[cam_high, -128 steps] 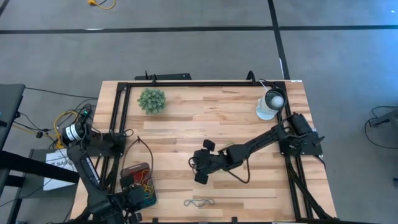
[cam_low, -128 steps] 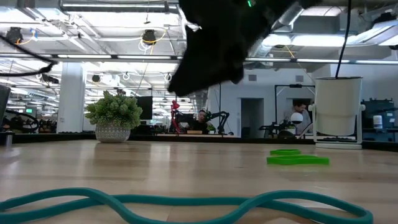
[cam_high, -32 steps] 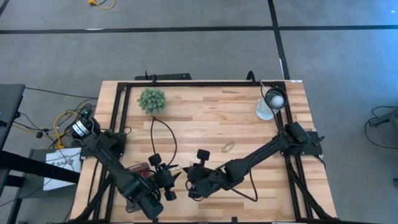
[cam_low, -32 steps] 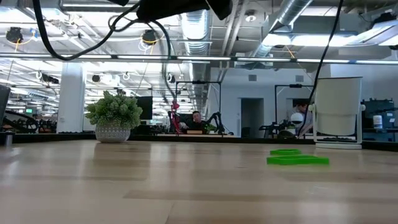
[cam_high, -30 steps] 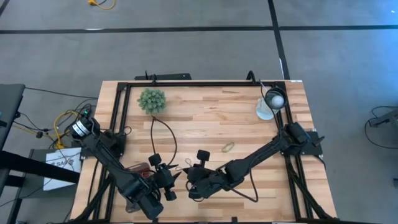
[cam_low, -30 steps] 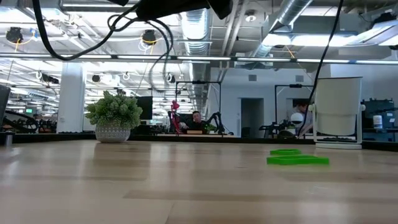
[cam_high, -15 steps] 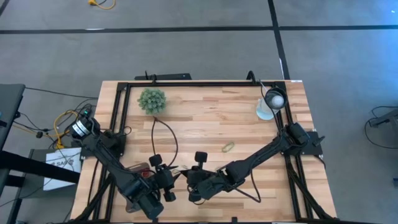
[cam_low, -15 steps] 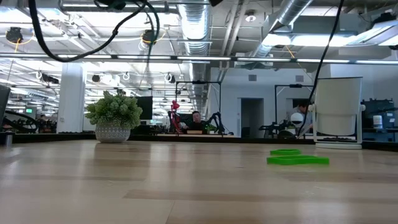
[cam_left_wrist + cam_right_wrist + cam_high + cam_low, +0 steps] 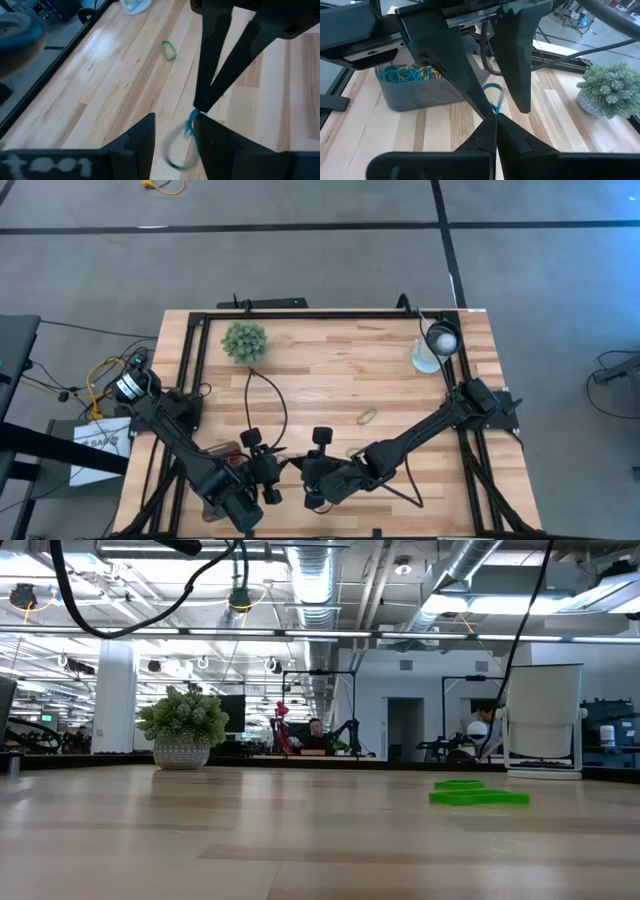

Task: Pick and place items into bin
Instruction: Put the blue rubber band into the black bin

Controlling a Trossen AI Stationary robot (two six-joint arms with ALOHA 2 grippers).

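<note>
The right gripper (image 9: 495, 116) is clamped on a blue-grey band (image 9: 494, 95), its tips meeting the left gripper (image 9: 285, 467), whose fingers (image 9: 517, 65) stand apart around that band; just beside them the bin (image 9: 415, 92) holds blue-grey and yellow bands (image 9: 410, 75); a green band (image 9: 169, 50) lies well apart on the table (image 9: 330, 370).

Bright, even overhead light, soft shadows, ceiling lamps (image 9: 240, 598) glaring, blue band (image 9: 182, 145) apparently motion-blurred

Pale planked wooden table (image 9: 330, 370); translucent grey plastic bin (image 9: 415, 92).
</note>
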